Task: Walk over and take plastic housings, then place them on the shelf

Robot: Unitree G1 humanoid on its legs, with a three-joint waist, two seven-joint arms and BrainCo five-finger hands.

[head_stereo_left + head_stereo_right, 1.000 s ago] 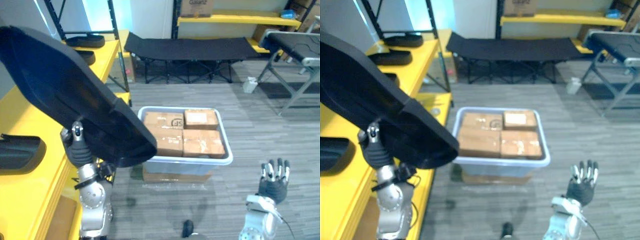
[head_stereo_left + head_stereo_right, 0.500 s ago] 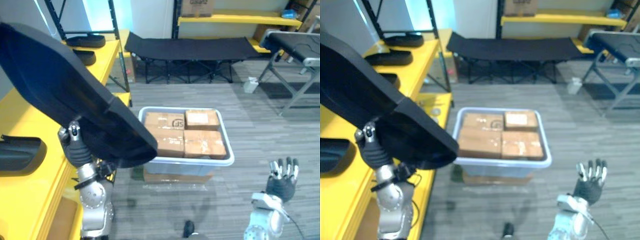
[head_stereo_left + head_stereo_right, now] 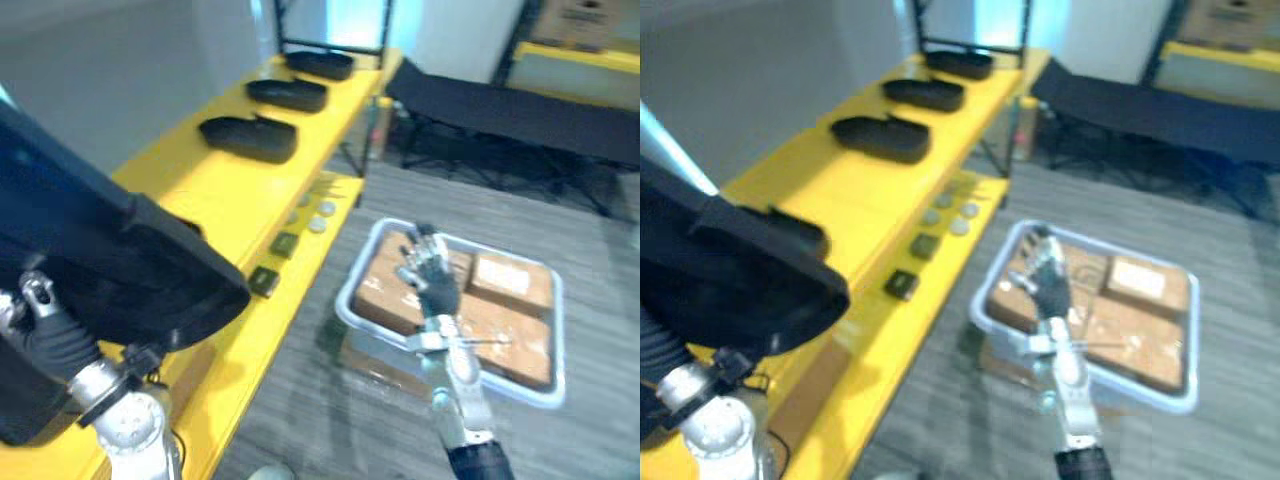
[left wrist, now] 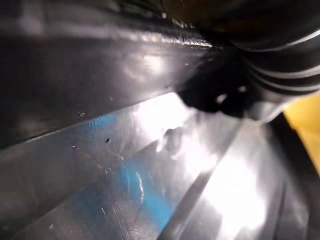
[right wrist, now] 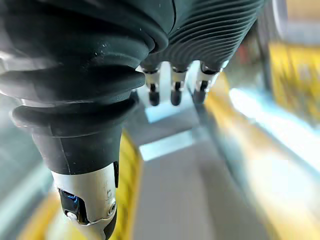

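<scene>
Since someone always asks about labels: the brown cardboard boxes (image 3: 512, 332) packed in the pale plastic bin (image 3: 540, 392) carry stickers, the clearest being a whitish sticker (image 3: 505, 277) on the far right box, but I can't read any of the print. On to the main thing. The big black plastic housing (image 3: 100, 255) is up in the air at the robot's left, over the near end of the long yellow metal shelf (image 3: 180, 170). It's tilted, with its long axis slanting from high on the far left down toward the right, and its rounded lower end points at the aisle and the bin. The left robot hand (image 3: 40, 315) is right up against its near underside, clamped on it and holding it up. Further along the shelf top, three more black plastic housings (image 3: 250, 138) lie flat in a row, well apart from the held one. A few small dark squares and pale round discs (image 3: 318, 214) sit on the lower yellow ledge. The right robot hand (image 3: 430, 275) is raised over the bin, spread wide, holding nothing. Its wrist view backs that up with straight fingers (image 5: 173, 89) and a yellow blur behind. The left wrist view gives what the head views don't: the housing's glossy surface (image 4: 125, 165) up close, with a bluish reflection and a raised ridge. A black folding cot (image 3: 520, 110) stands at the back.
</scene>
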